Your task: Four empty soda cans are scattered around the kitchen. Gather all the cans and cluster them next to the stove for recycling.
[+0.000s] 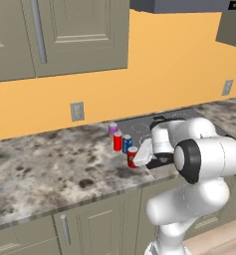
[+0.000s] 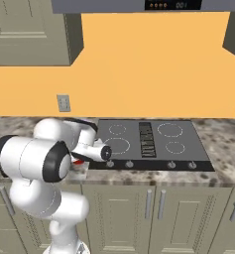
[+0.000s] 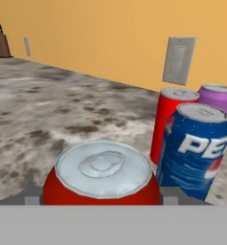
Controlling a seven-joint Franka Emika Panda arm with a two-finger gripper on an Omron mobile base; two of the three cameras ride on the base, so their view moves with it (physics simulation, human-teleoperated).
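Observation:
A red soda can stands between my gripper's fingers, whose pads press both its sides. Right behind it are the blue can with a white band, a second red can and the purple-pink can. From the left base, the held red can is on the counter at my gripper, with the blue can, red can and purple can clustered just left of the black stove. The stove lies right of my arm.
The speckled stone counter runs left, backed by an orange wall with an outlet. A knife block stands far off on the counter. Upper cabinets hang above. The counter's front edge is close under the held can.

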